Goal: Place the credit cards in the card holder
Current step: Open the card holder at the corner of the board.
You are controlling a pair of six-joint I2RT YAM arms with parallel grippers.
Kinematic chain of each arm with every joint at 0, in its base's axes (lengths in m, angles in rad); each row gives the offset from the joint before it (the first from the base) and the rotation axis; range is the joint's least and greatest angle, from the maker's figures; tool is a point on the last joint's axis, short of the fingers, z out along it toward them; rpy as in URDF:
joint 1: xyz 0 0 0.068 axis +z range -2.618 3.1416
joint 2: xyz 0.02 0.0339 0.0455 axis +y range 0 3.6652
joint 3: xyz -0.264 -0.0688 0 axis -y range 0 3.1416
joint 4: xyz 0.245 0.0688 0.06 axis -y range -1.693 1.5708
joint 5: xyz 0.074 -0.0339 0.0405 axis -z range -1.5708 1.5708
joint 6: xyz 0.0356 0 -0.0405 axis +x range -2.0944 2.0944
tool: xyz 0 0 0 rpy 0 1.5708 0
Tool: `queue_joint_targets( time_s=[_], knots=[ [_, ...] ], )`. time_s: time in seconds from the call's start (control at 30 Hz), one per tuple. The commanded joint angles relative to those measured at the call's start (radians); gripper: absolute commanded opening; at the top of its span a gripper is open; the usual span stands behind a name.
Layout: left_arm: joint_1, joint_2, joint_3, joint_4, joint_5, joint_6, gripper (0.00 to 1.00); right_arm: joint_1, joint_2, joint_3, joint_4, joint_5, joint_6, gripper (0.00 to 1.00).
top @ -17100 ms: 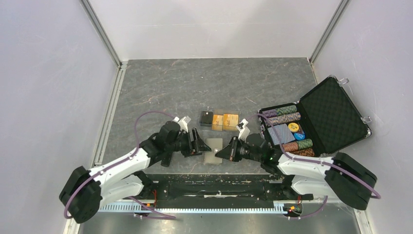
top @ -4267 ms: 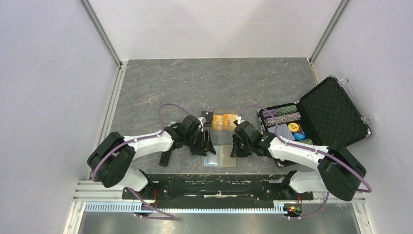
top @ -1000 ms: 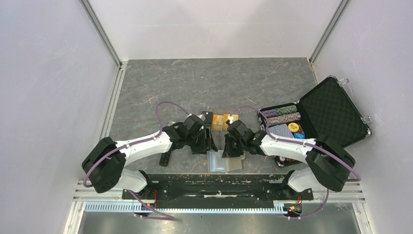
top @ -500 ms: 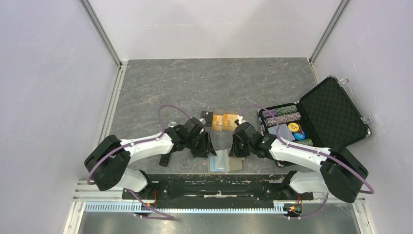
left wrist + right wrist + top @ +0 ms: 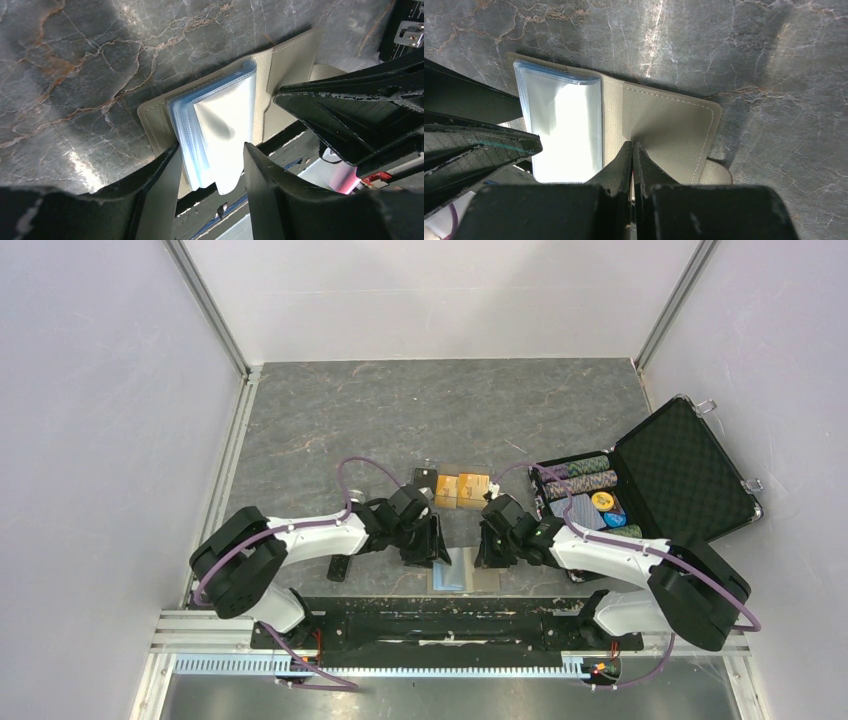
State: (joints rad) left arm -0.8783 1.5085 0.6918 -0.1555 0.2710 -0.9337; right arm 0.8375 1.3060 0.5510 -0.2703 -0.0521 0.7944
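At the near edge of the surface (image 5: 400, 410) the card holder (image 5: 462, 570) lies open, the right fingers (image 5: 621, 170) closed together on its grey flap (image 5: 669, 130), apparently pinning it flat, the left fingers (image 5: 160, 190) half-spread astride its blue sleeves (image 5: 225, 130), gripping nothing, with the credit cards (image 5: 460, 489) lying just beyond.

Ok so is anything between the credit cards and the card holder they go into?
Only the grippers themselves. The card holder lies open, the credit cards in a row just beyond it. The left gripper straddles its clear sleeves, and the shut right gripper sits on its grey flap. Nothing else lies between.
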Motion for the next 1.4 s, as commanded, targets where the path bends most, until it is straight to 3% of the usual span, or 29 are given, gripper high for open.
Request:
queue_joint_targets(
  time_s=[0.0, 0.13, 0.33, 0.47, 0.8, 1.07, 1.37],
  knots=[
    [-0.03, -0.034, 0.085, -0.06, -0.075, 0.023, 0.55, -0.004, -0.009, -0.01, 0.01, 0.011, 0.004, 0.0],
    [-0.053, -0.064, 0.141, -0.154, -0.135, 0.065, 0.59, -0.005, -0.018, -0.011, 0.011, 0.013, 0.003, 0.0],
    [-0.078, -0.065, 0.182, -0.223, -0.196, 0.071, 0.53, -0.005, -0.017, -0.011, 0.01, 0.014, 0.0, 0.0],
    [-0.105, -0.064, 0.219, -0.274, -0.244, 0.082, 0.55, -0.006, -0.016, -0.013, 0.011, 0.012, -0.001, 0.0],
    [-0.131, -0.012, 0.218, -0.239, -0.237, 0.073, 0.48, -0.005, -0.02, -0.015, 0.013, 0.01, -0.004, 0.0],
    [-0.131, 0.052, 0.224, -0.239, -0.229, 0.063, 0.59, -0.008, -0.021, -0.016, 0.014, 0.009, -0.004, 0.0],
    [-0.134, 0.081, 0.24, -0.148, -0.149, 0.058, 0.5, -0.009, -0.023, -0.02, 0.017, 0.002, -0.006, 0.0]
  ],
)
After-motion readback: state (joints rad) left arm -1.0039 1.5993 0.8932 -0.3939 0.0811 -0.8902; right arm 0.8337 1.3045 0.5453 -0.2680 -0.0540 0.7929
